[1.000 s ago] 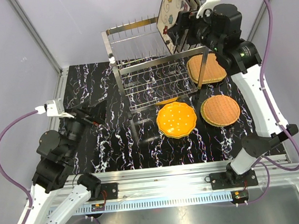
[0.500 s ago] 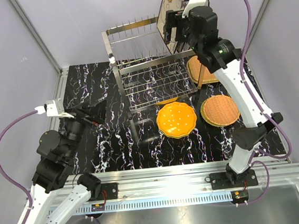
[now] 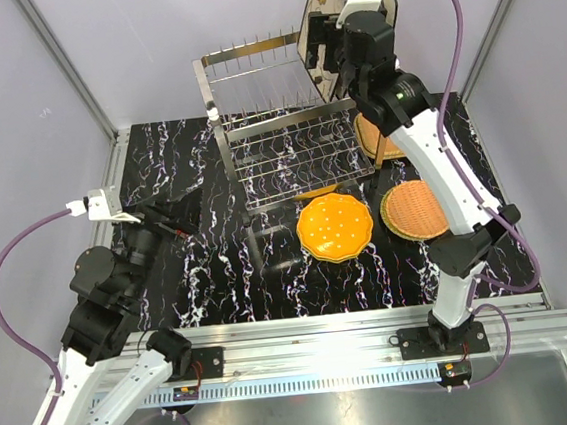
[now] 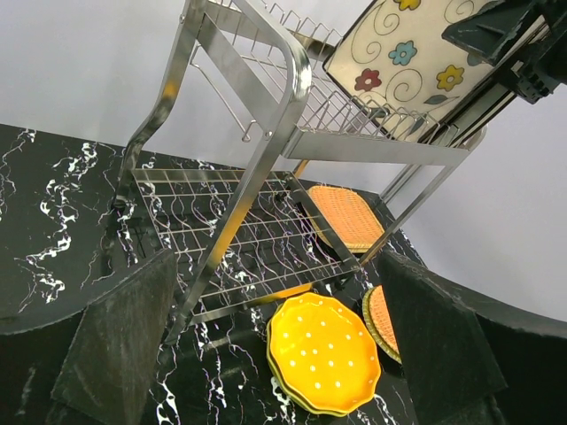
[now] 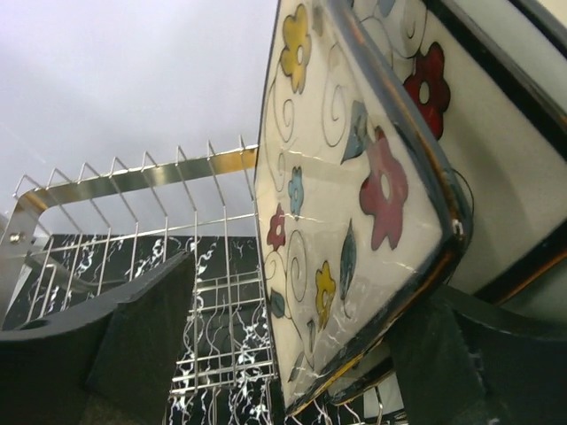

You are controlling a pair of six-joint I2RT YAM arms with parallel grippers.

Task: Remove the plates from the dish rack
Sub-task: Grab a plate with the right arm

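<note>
The dish rack [image 3: 276,133] stands mid-table, its steel wires also in the left wrist view [image 4: 266,150]. At least three square cream plates [image 3: 321,3] lean upright at its upper right end. My right gripper [image 3: 322,53] is open around the front plate's lower corner [image 5: 354,221], with the left finger [image 5: 146,332] well apart from its face. The others stand behind. On the table lie an orange scalloped plate [image 3: 335,227] on a yellow-green one, and tan woven plates [image 3: 417,210]. My left gripper [image 3: 169,218] hangs open and empty at the left.
The rack's lower tier [image 4: 257,239] holds nothing that I can see. Another tan woven plate [image 3: 382,135] lies behind the right arm. Grey walls and a metal frame post [image 3: 69,67] close in the black marbled table [image 3: 200,281].
My right arm shifted a little, turning its gripper at the flowered plates' lower corner at the rack's right end. The plates and the left arm have not moved.
</note>
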